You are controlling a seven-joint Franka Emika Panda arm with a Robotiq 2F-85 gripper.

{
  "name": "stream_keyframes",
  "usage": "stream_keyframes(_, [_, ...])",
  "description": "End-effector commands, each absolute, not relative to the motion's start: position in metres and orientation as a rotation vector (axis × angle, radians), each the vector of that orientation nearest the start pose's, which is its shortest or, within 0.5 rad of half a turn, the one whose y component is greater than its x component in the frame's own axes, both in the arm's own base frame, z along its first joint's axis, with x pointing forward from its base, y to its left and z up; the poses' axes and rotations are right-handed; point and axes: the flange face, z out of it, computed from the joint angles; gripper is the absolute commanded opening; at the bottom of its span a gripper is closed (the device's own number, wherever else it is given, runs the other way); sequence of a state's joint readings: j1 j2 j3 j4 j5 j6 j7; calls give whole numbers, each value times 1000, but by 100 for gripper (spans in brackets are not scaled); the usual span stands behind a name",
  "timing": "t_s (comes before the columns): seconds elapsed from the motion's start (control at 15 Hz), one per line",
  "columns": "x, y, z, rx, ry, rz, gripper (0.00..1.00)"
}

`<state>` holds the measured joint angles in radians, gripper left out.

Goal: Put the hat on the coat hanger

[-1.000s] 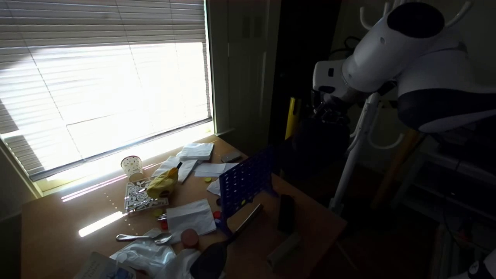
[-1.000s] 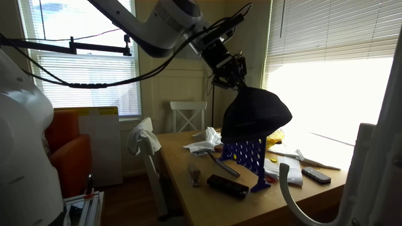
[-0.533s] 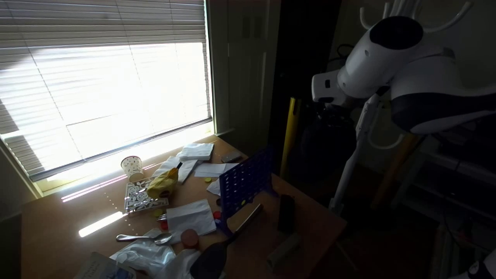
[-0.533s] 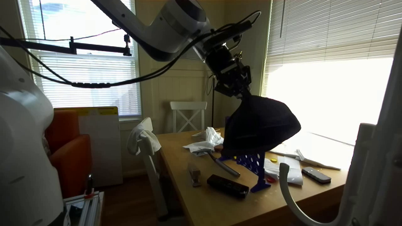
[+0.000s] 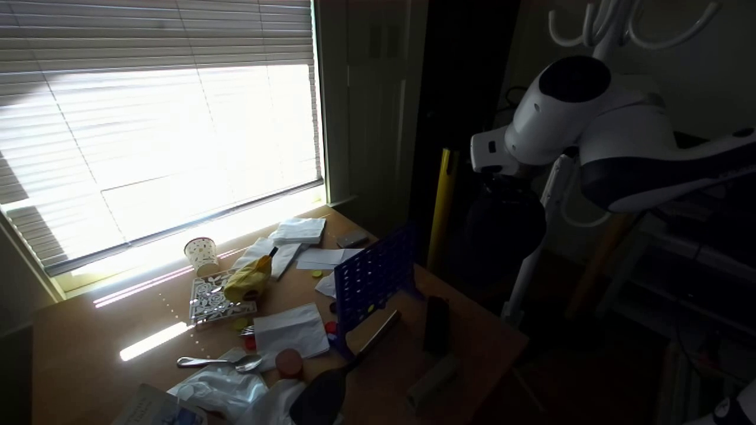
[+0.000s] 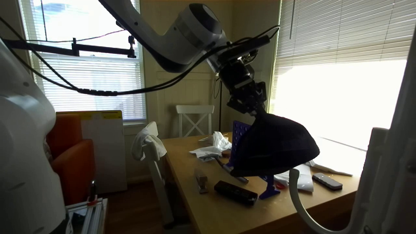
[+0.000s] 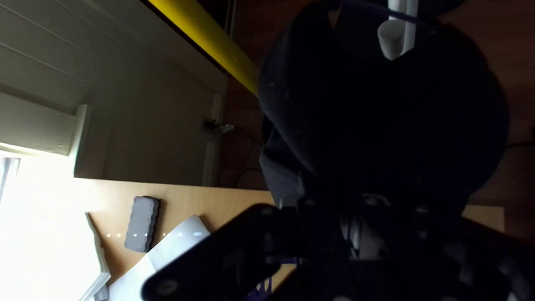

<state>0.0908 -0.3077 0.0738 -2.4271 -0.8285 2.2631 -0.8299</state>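
The fingers are clamped on a pinched bit of the black hat, which hangs beneath them in mid-air. Above the fingers, the white robot arm has sunk over the last second, bringing them and the hat lower in both exterior views; the table below them looks just the same. Beside the fingers stands the coat hanger, more of its top hooks now uncovered by the arm, and near them more of a yellow pole shows too. The table is smooth, pale wood; the coat hanger is white, its hooks curling upward; the hat is matte cloth, drawn to a peak at the fingers, then flaring wide. Lower than the fingers, a blue grid stands upright, pierced with round holes, and below them lies a grey block with wavy edges. In an exterior view the hat covers part of the blue grid and comes right by the tip of a lower hook; whether they touch, I can't tell. In the wrist view the fingers are a dark blur, and in an exterior view with a speckled paper cup well apart from them, they and the hat nearly vanish into shadow.
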Motion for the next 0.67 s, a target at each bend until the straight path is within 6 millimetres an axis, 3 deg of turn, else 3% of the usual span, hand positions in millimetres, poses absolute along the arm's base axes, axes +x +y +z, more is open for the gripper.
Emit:
stream_keyframes(0.0, [464, 49, 432, 1745, 1653, -161, 4])
stream_keyframes(0.6, [470, 37, 399, 1785, 1646, -218, 4])
